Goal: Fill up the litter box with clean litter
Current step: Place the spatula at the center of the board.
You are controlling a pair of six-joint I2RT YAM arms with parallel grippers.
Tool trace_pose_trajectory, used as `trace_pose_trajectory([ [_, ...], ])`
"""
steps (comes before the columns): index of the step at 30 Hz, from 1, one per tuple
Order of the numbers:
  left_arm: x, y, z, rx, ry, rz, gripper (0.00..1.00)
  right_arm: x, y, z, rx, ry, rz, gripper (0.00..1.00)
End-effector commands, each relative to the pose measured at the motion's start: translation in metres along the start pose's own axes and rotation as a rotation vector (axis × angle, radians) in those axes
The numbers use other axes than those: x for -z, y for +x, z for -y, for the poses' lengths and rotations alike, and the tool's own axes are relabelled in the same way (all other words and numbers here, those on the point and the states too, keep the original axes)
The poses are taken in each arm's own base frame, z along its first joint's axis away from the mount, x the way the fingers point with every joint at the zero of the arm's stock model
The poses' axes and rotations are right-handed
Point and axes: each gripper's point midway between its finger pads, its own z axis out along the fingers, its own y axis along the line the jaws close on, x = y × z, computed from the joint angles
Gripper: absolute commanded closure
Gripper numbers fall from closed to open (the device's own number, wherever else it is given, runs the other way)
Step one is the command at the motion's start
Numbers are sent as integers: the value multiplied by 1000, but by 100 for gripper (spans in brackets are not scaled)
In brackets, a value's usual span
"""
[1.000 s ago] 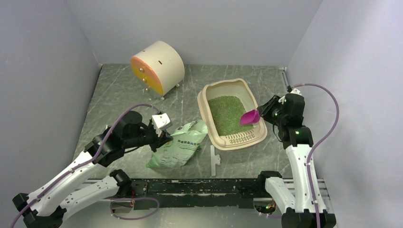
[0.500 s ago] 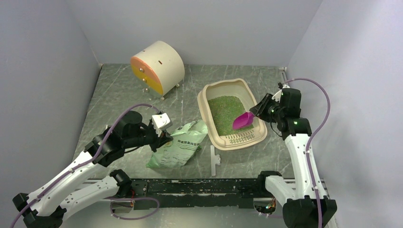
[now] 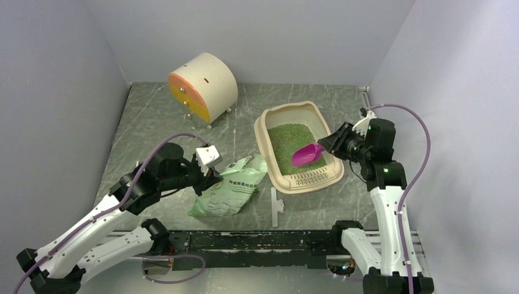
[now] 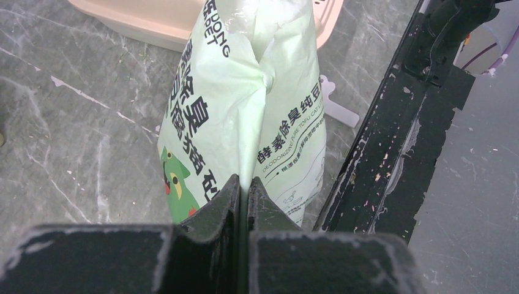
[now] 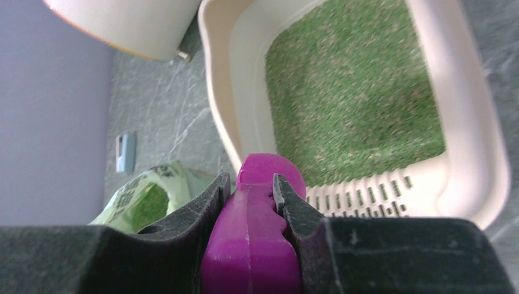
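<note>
The grey marbled table (image 3: 159,122) carries the litter box (image 3: 263,131). The cabinet (image 3: 211,82) stands behind and left of the box, well apart. The bag (image 3: 232,187) lies just beside its near left corner, and a white strip (image 3: 276,205) lies near its front.

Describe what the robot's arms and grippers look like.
The left arm and right arm have white link shells with black joints. A purple cable loops along each. The left gripper and right gripper have matte black, wedge-shaped fingers with scuffed edges.
</note>
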Motion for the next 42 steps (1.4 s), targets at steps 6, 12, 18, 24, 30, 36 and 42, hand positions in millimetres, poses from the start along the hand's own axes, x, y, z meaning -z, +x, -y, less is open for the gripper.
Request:
trace_pose_trajectory([
  [6,7,-69,1,-58,3,245,95,10,45,-30,-200,-217,-90,100],
  [12,10,-68,1,-62,-2,242,95,21,7,11,-161,69,135,100],
  [18,9,-67,3,-62,6,241,95,53,-69,49,-187,354,499,100],
  [24,8,-66,2,-76,9,234,95,68,-104,88,-350,499,817,100],
  [30,9,-69,3,-78,15,236,95,69,-90,135,-642,551,1066,100],
  [36,13,-69,2,-79,2,233,95,47,-85,163,-763,518,1125,100],
  [42,14,-66,3,-73,2,239,95,19,-76,208,-910,457,1103,100],
])
